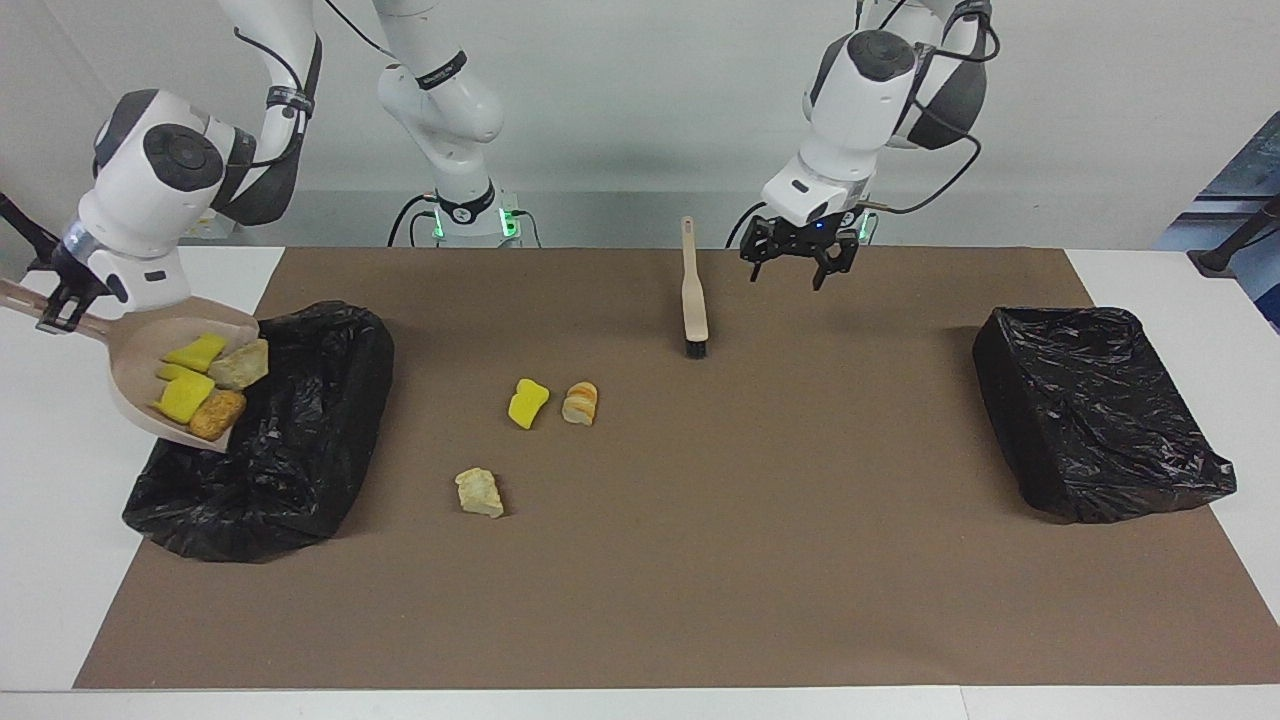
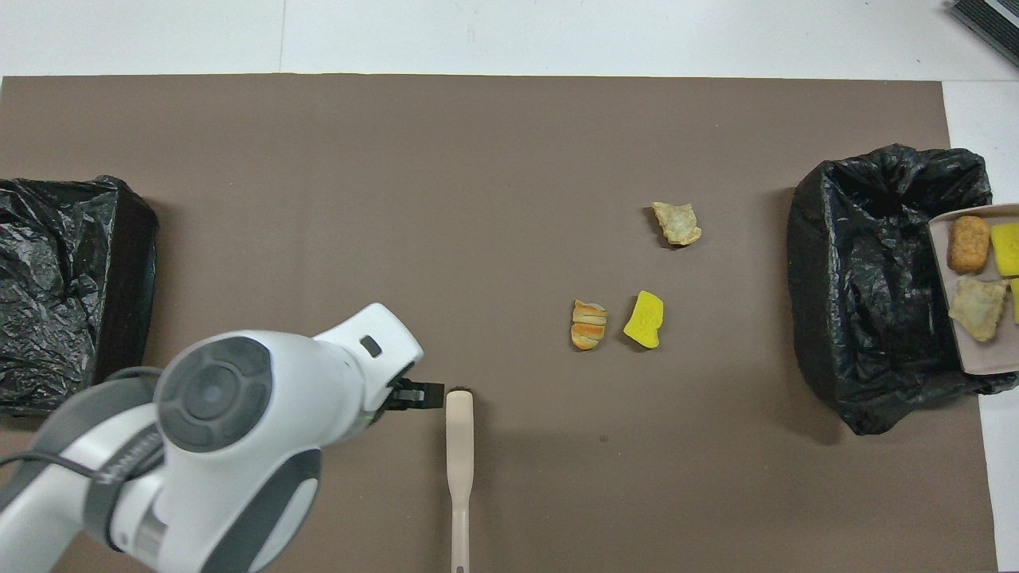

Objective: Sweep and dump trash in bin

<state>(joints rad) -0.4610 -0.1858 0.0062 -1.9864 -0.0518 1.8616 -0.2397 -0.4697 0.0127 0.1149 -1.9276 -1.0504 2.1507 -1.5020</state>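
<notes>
My right gripper (image 1: pixel 62 300) is shut on the handle of the beige dustpan (image 1: pixel 135 385) and holds it tilted over the black-lined bin (image 1: pixel 300 440) at the right arm's end of the table. Several scraps of trash lie in the pan: yellow sponge pieces (image 1: pixel 185 397), a tan lump (image 1: pixel 240 365) and a golden-brown lump (image 1: pixel 218 413). Three scraps lie on the mat: a yellow sponge (image 1: pixel 527 402), a striped bread piece (image 1: pixel 580 403) and a beige lump (image 1: pixel 479 492). My left gripper (image 1: pixel 800 265) is open and empty, raised beside the beige brush (image 1: pixel 692 290).
A second black-lined bin (image 1: pixel 1100 410) stands at the left arm's end of the table. A brown mat (image 1: pixel 700 580) covers the table. The brush lies flat, bristles pointing away from the robots.
</notes>
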